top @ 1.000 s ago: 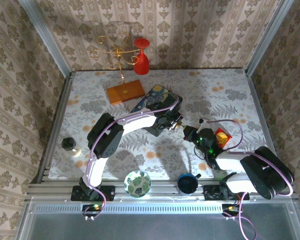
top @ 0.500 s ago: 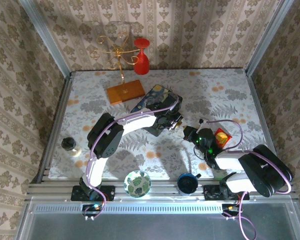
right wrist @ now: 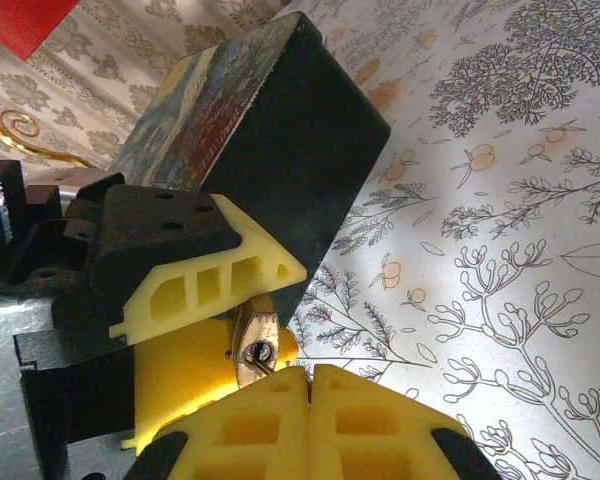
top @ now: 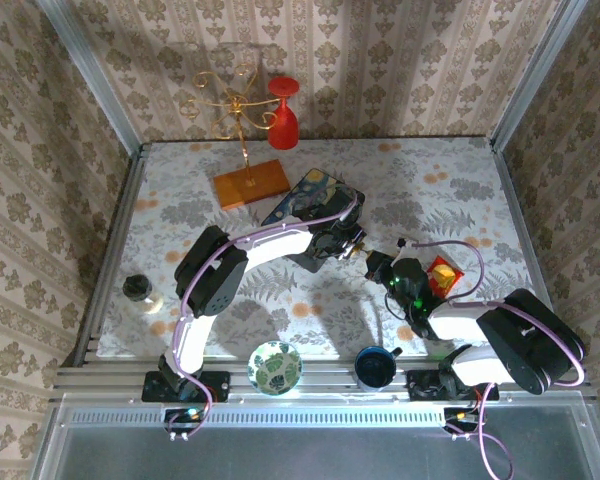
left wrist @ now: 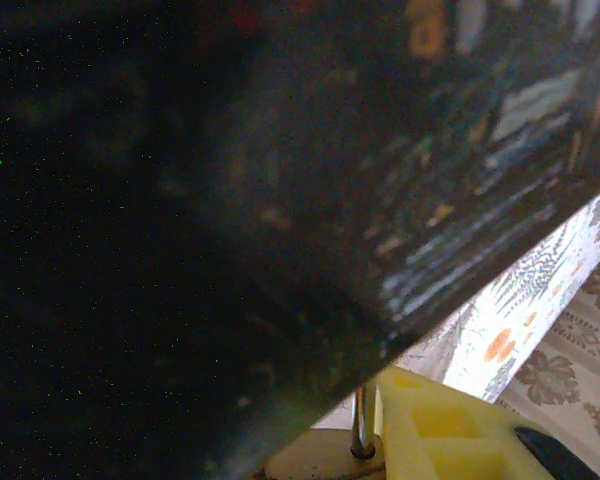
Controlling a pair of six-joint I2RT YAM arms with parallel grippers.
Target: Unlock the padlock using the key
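Roughly midway, I judge: the left tool (top: 352, 244) clamps the padlock (right wrist: 252, 340) at lower centre beside the box (right wrist: 280, 140), the right tool (right wrist: 310, 385) is closed on what looks like the key (right wrist: 268, 358) at its keyhole, and the turn and shackle release are not yet done.

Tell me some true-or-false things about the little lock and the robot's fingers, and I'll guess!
1. The left gripper pinches the padlock in its fingers. True.
2. The right gripper has its fingers wide open. False: they are pressed together, close to the padlock.
3. The painted box is right next to the padlock. True.
4. The blue mug stands at the far wall. False: it stands at the near edge, by the right arm's base.
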